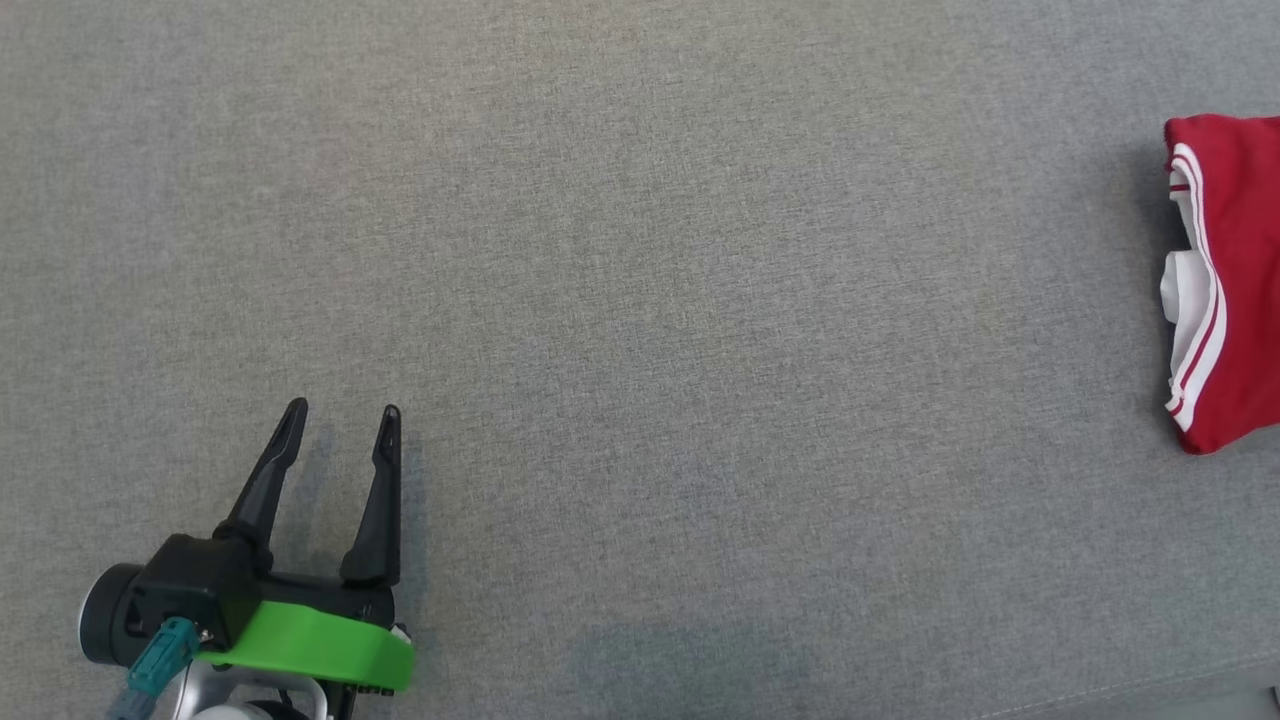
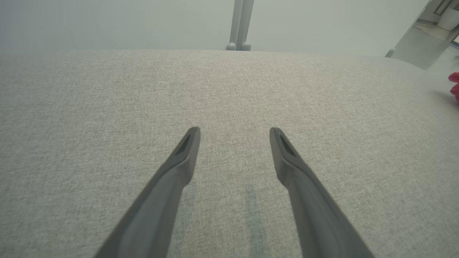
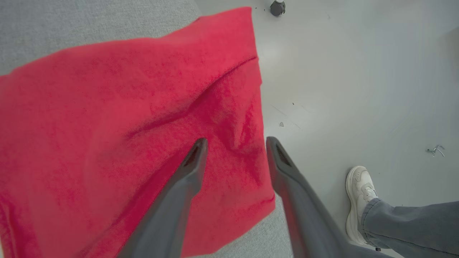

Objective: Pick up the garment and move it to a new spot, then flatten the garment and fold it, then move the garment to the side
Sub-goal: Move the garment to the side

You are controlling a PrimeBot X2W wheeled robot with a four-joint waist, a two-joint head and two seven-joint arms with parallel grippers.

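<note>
The garment (image 1: 1235, 280), red with white stripes, is seen at the 3 o'clock edge of the head view. It lies on the grey table (image 1: 640, 300), with layered edges and a white lining turned toward 9 o'clock. The left gripper (image 1: 344, 408) is noted at 7 o'clock in that view, fingers spread wide with nothing held between them. The garment lies toward 2 o'clock of it and well apart, with bare table between the two. In the left wrist view, the left gripper (image 2: 234, 129) is seen low over bare table, and a sliver of the garment (image 2: 454, 84) is visible at the 3 o'clock edge. In the right wrist view, the right gripper (image 3: 236, 139) is seen directly above the garment (image 3: 125, 125) with its fingers parted. No fabric is seen pinched between them. One finger (image 3: 186, 179) is placed over the cloth, the other along its 3 o'clock hem. There the garment reaches the table's edge, with pale floor (image 3: 358, 71) beyond. A person's white shoe (image 3: 360, 193) and trouser leg (image 3: 412, 222) are recorded at 4 o'clock.
</note>
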